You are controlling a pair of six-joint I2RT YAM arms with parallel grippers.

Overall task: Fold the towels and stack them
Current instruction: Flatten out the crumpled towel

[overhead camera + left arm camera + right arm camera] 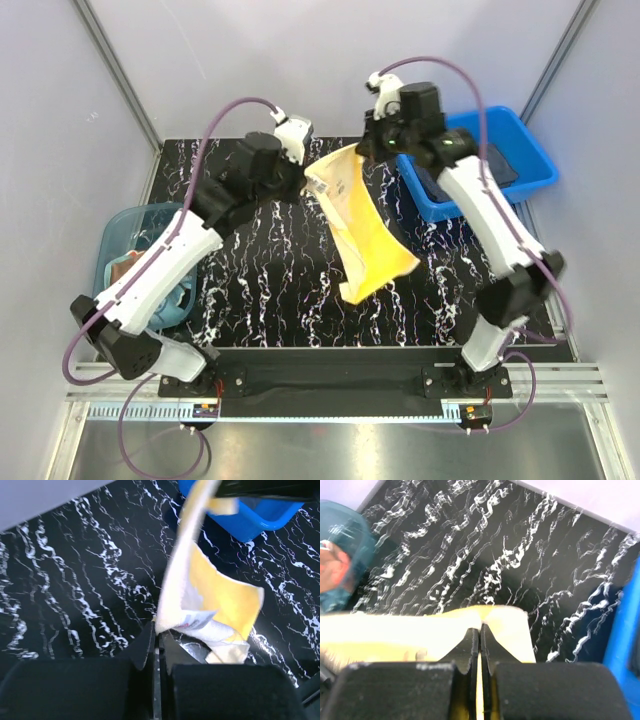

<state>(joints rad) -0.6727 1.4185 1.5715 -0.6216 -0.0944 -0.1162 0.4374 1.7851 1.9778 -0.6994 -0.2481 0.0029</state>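
A pale yellow towel [365, 235] hangs in the air over the middle of the black marbled table [270, 290], its lower end reaching toward the table. My left gripper [306, 182] is shut on one upper corner of it; in the left wrist view the jaws [159, 630] pinch the towel [220, 595] at its whitish hem. My right gripper [366, 150] is shut on the other upper edge, and the towel [395, 635] spreads left from its jaws [480, 629]. A dark towel [497, 165] lies in the blue bin. A red towel [125, 265] sits in the teal tub.
The rigid blue bin [530, 150] stands at the back right, close behind my right arm. The translucent teal tub [120, 225] stands at the left edge, beside my left arm. Grey walls close in the back and both sides.
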